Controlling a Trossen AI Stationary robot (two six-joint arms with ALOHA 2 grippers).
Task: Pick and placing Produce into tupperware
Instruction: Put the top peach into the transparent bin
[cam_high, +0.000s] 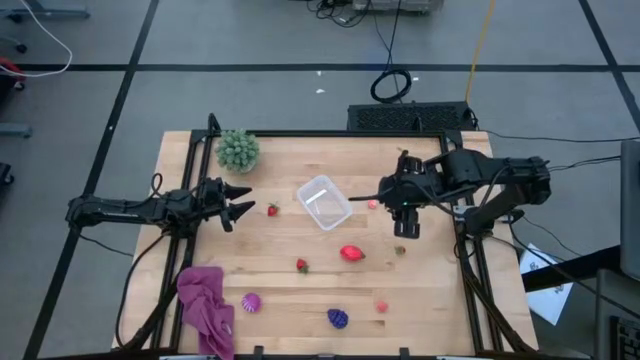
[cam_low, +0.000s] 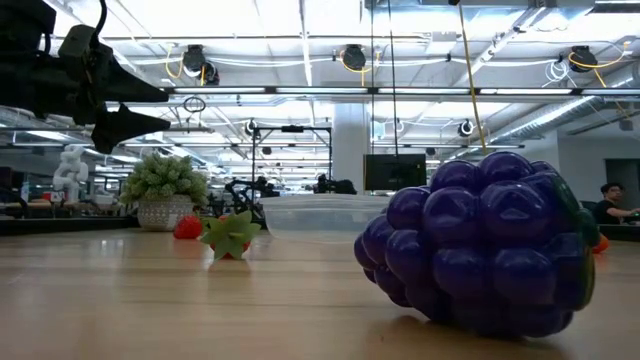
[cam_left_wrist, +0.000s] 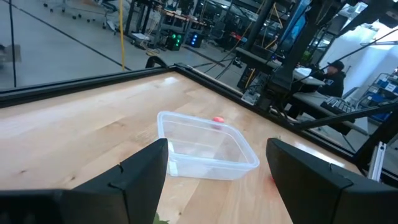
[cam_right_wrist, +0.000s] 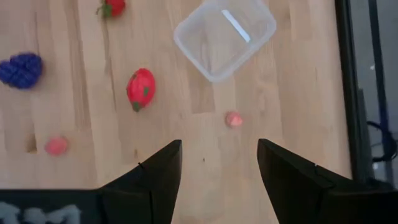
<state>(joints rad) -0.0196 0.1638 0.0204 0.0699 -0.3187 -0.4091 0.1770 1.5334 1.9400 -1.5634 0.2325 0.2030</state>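
Note:
The clear tupperware (cam_high: 322, 201) stands on the wooden table's middle, nothing showing inside it (cam_right_wrist: 225, 37). Produce lies loose around it: a red piece (cam_high: 351, 253), small red ones (cam_high: 272, 209) (cam_high: 302, 265), a tiny pink one (cam_high: 372, 204), a pink one (cam_high: 382, 306), a magenta one (cam_high: 250, 302) and a purple grape bunch (cam_high: 338, 318). My left gripper (cam_high: 238, 200) stands open at the table's left, pointing level at the tupperware (cam_left_wrist: 208, 149). My right gripper (cam_high: 405, 228) hangs open above the table right of the tupperware, tilted down, over the tiny pink piece (cam_right_wrist: 234, 119).
A spiky green plant (cam_high: 238, 150) stands at the far left corner. A magenta cloth (cam_high: 205, 305) lies crumpled at the near left. In the low view the grape bunch (cam_low: 480, 245) fills the foreground. A black frame (cam_high: 300, 133) rims the table.

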